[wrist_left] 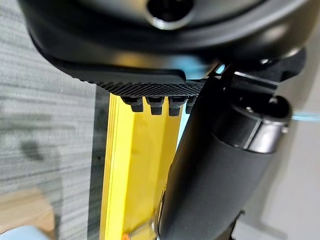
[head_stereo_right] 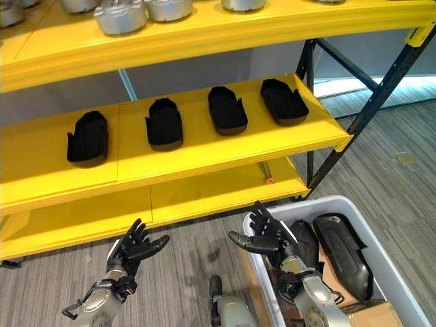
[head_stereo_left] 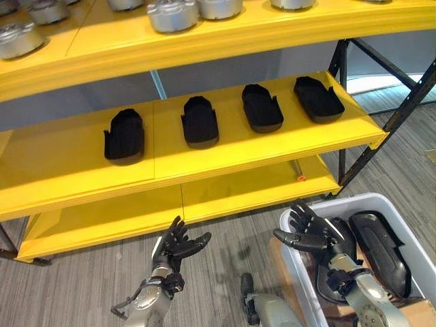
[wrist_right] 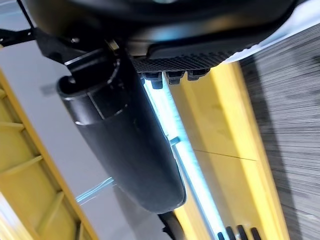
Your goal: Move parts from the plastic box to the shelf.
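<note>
Four black moulded plastic parts (head_stereo_left: 199,121) sit in a row on the middle board of the yellow metal shelf (head_stereo_left: 82,170), with bare board along its front edge. Two more black parts (head_stereo_left: 377,251) lie in the white plastic box (head_stereo_left: 409,211) on the floor. The right hand (head_stereo_left: 308,231) hovers over the box's left rim, fingers spread, holding nothing. The left hand (head_stereo_left: 178,244) is spread and empty above the carpet. At least five silver metal housings (head_stereo_left: 172,15) stand on the top board.

Silver metal castings (head_stereo_left: 173,15) stand in a row on the top yellow level, near its front edge. A small rod with an orange tip (head_stereo_left: 298,173), perhaps a screwdriver, lies on the lowest level. Grey striped carpet (head_stereo_left: 82,286) covers the floor.
</note>
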You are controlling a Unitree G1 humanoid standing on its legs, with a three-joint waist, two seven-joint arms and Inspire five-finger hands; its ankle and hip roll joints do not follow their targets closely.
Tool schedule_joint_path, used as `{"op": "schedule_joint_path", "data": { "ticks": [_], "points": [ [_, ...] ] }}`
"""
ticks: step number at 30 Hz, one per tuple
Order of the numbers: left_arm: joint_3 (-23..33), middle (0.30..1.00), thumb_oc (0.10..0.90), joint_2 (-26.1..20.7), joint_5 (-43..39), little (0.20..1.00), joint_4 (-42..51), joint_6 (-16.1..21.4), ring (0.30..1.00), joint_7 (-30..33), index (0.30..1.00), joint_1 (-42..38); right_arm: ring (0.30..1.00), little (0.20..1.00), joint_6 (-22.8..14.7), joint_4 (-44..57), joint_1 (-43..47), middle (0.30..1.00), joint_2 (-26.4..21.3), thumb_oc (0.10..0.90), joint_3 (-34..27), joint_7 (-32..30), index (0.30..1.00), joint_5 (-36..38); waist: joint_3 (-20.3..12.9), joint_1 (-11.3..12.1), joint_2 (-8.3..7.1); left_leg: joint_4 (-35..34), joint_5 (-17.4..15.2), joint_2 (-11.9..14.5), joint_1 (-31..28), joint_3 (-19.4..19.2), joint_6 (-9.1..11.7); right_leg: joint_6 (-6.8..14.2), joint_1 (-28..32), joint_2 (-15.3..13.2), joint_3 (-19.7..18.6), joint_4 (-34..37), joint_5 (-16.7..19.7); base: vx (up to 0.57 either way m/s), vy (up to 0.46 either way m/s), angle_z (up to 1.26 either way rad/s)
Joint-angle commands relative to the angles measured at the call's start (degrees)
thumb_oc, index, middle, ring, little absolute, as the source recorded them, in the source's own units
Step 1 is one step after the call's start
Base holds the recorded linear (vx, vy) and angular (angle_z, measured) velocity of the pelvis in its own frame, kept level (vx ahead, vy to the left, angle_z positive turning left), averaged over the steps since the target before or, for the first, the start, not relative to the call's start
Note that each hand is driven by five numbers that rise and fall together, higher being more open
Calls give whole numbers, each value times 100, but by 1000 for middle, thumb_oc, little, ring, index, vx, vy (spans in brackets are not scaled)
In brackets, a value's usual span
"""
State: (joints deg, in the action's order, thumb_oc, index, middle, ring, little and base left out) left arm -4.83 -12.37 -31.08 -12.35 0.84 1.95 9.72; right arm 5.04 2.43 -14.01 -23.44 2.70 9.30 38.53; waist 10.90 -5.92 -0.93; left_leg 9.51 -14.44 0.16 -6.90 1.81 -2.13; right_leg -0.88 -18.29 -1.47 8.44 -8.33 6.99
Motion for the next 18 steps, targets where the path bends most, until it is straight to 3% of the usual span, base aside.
{"op": "schedule_joint_path", "data": {
  "ticks": [1,4,7,8,9,12,15,16,18],
  "points": [
    [418,1000,900,-543,164,1000,775,530,1000,-61,1000,217,1000,1000,-549,542,456,1000,79,900,-89,154,1000,313,50,206,-158,-231,82,-205,121,126,59,844,376,-987,-372,692,632,-350,270,2],
    [354,1000,900,-699,292,1000,780,551,1000,-110,1000,93,1000,1000,-532,605,372,1000,139,900,-167,195,1000,91,352,186,-331,45,8,-525,466,36,-61,999,282,-1301,-356,948,891,-358,293,10],
    [373,1000,900,-739,345,1000,782,541,1000,-128,1000,101,1000,1000,-520,589,359,1000,181,900,-169,190,1000,86,426,178,-351,86,21,-543,503,-19,-100,1012,231,-1325,-305,883,948,-219,174,-5],
    [379,1000,900,-849,394,1000,778,556,1000,-98,1000,17,1000,1000,-536,563,382,1000,223,900,-121,207,1000,77,583,190,-285,99,249,-457,685,-152,-151,943,129,-1195,-120,189,513,-327,222,-48],
    [386,1000,900,-854,401,1000,775,551,1000,-99,1000,21,1000,1000,-531,572,361,1000,224,900,-110,221,1000,56,596,208,-247,74,327,-408,726,-205,-179,898,162,-1120,-52,-177,343,-423,300,-52],
    [371,1000,900,-874,391,1000,810,508,1000,-89,1000,18,1000,1000,-494,581,266,1000,272,900,-131,249,1000,40,432,205,-149,-271,760,-190,869,-356,-295,697,313,-717,-88,-1455,-315,-242,179,-54],
    [397,1000,900,-903,365,1000,877,454,1000,-73,1000,176,1000,1000,-510,552,219,1000,309,900,-157,227,1000,41,180,331,-148,-538,940,-68,949,-568,-330,576,860,-555,68,-1790,-844,-124,62,-43],
    [397,1000,900,-904,365,1000,879,453,1000,-72,1000,177,1000,1000,-510,553,219,1000,310,900,-157,227,1000,41,168,334,-145,-547,953,-64,960,-571,-328,572,849,-549,67,-1777,-829,-115,2,-45],
    [474,1000,900,-888,293,1000,949,427,1000,-59,1000,357,1000,1000,-506,518,264,1000,315,900,-70,229,1000,15,-54,529,-251,-605,1037,-17,1097,-877,-345,606,1452,-625,196,-1617,-825,-125,-20,-111]
  ]
}}
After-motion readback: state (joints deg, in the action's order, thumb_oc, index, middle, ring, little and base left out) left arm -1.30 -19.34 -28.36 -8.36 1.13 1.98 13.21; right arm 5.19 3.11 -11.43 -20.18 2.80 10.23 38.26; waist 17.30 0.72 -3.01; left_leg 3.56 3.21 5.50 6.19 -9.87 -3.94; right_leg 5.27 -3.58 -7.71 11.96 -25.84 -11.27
